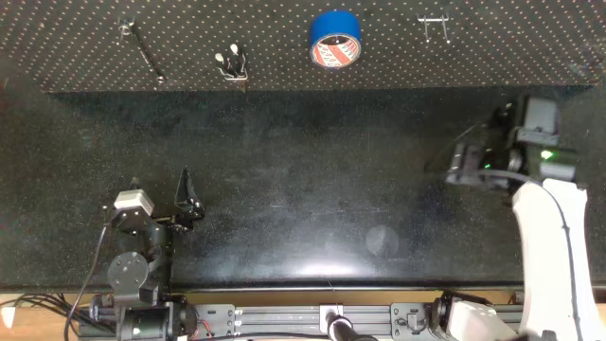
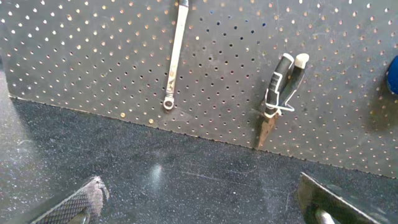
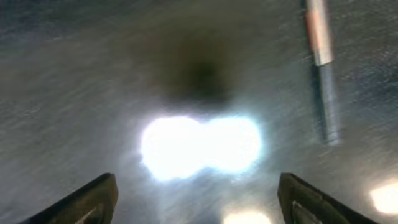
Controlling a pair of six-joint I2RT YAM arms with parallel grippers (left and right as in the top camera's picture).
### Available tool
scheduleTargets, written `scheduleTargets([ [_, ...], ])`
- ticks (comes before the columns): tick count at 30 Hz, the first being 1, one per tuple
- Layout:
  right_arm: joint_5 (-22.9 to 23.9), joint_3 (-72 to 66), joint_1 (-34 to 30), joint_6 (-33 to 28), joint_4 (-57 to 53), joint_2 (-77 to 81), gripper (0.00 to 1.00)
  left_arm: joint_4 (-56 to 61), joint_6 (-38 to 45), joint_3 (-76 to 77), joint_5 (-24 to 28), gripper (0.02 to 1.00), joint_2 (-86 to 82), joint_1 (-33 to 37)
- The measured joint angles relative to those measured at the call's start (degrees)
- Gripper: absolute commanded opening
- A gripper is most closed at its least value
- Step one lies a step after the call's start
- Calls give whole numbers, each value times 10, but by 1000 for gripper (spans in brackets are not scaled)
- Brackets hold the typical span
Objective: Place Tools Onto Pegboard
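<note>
On the black pegboard (image 1: 284,47) hang a silver wrench (image 1: 142,49), a pair of pliers (image 1: 232,64) and a blue tape roll (image 1: 335,40). In the left wrist view the wrench (image 2: 176,56) and the pliers (image 2: 280,93) hang well ahead of my left gripper (image 2: 200,186), which is open and empty. That left gripper (image 1: 187,201) sits well above the table near its base at the front left. My right gripper (image 1: 461,163) is over the table's right side, open (image 3: 198,186), with nothing between its fingers. A slim tool with a tan and grey shaft (image 3: 323,68) lies on the table beyond it, off to one side.
An empty double hook (image 1: 434,26) sticks out of the pegboard at the upper right. The dark table (image 1: 312,170) stretches between the two arms. Bright lamp glare (image 3: 199,146) reflects off the table under the right gripper.
</note>
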Motion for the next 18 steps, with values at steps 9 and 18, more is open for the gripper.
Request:
scheduleTargets([
  [9, 23, 0, -169, -285, -3, 88, 978, 0, 0, 0, 0, 993, 0, 0],
  [18, 13, -2, -229, -377, 108, 209, 989, 0, 0, 0, 0, 993, 0, 0],
])
